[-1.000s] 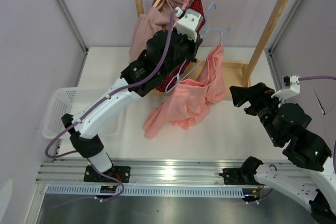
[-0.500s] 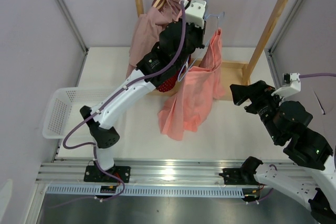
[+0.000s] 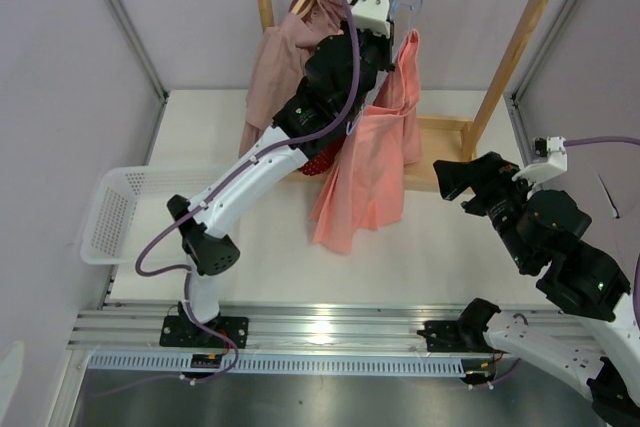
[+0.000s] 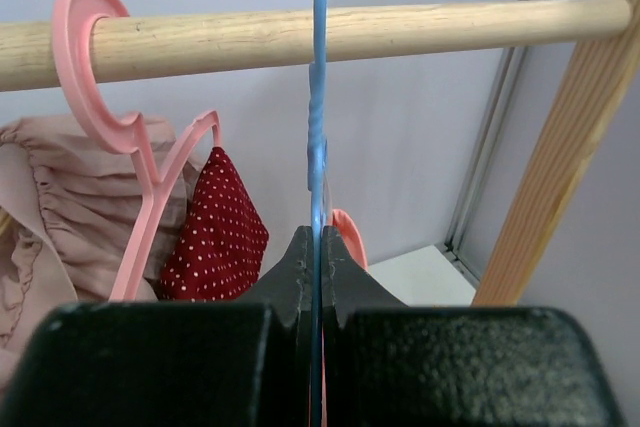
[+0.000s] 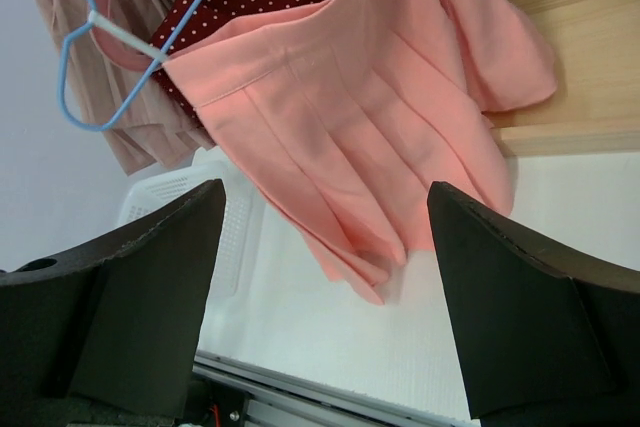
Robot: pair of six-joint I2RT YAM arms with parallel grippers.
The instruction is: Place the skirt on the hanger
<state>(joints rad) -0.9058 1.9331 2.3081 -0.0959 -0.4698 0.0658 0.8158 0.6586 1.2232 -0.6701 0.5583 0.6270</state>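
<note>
Left wrist shows left claw (image 4: 320,247) clenched on the hanger (image 4: 319,117) to hook the rail (image 4: 420,29) above, skirt (image 3: 372,162) hanging below; right claw (image 5: 325,209) released.

The pleated soft fabric skirt (image 5: 350,117) is plain salmon-pink, and the thin slim-hooked hanger (image 4: 318,147) is light blue. A dark red cloth garment (image 4: 218,232) carries small white dots; the curved plastic hanger (image 4: 72,57) is pink.

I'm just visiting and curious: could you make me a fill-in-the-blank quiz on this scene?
The left gripper is shut on the ____ hanger.
The skirt hanging from it is ____.
The right gripper stands ____, holding nothing.
The rail is made of ____.
Missing: blue; pink; open; wood.
</note>
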